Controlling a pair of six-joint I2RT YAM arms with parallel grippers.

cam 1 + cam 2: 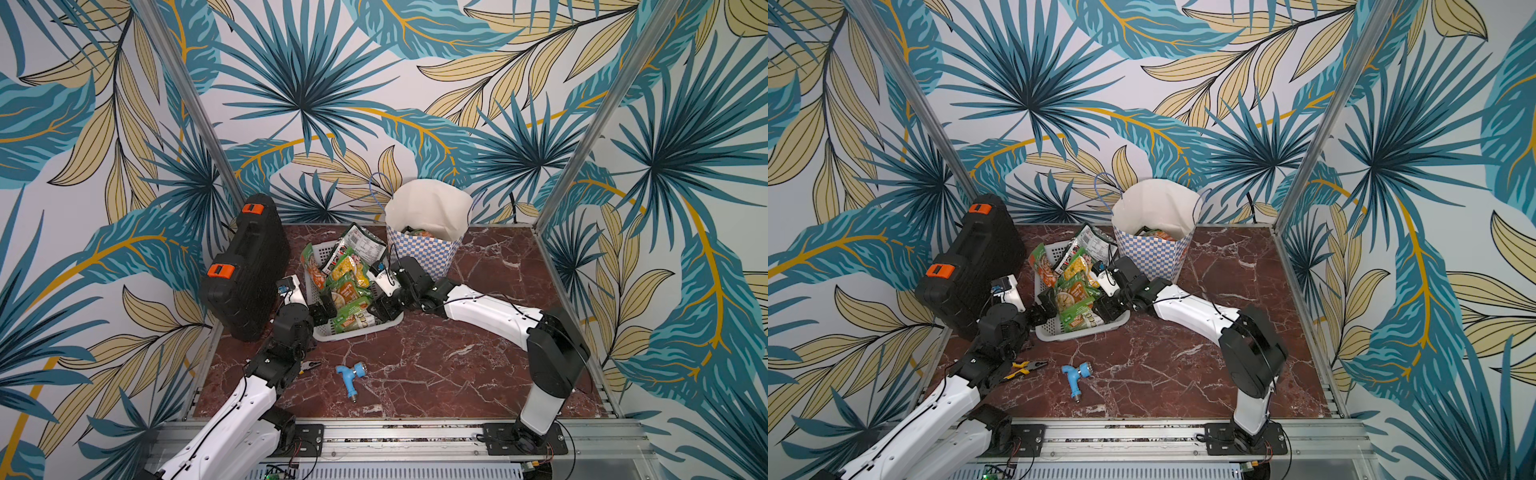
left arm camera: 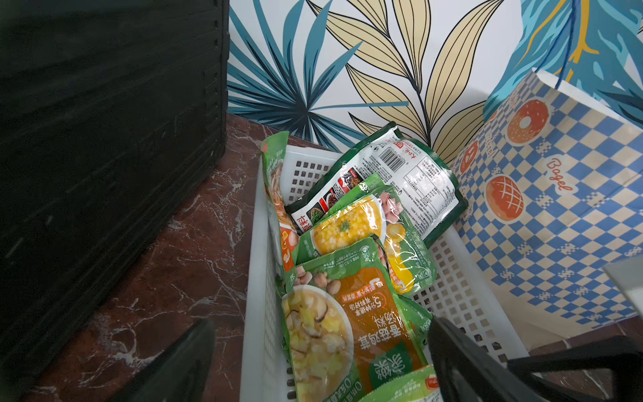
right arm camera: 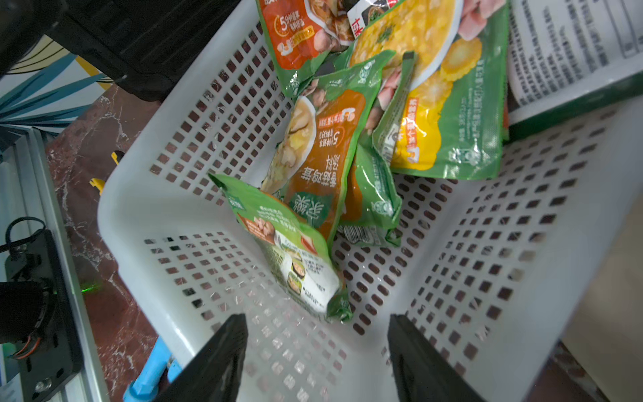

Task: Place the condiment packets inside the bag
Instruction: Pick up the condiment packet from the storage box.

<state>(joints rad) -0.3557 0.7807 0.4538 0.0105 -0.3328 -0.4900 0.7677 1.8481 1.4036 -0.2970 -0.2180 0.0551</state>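
Top views: some packets (image 1: 419,232) are already in the bag (image 1: 424,257), but plenty are left in the basket (image 1: 357,332) at its 7 o'clock. How full the bag is stays hidden.

Left wrist: the left gripper (image 2: 320,323) gapes wide and holds nothing.

Right wrist: the right gripper (image 3: 316,317) has its jaws apart, with a packet just ahead, not gripped.

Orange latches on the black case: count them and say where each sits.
2. One orange latch sits near the far end of the upper edge of the black case; the other near its front end. Hidden sides could carry more.
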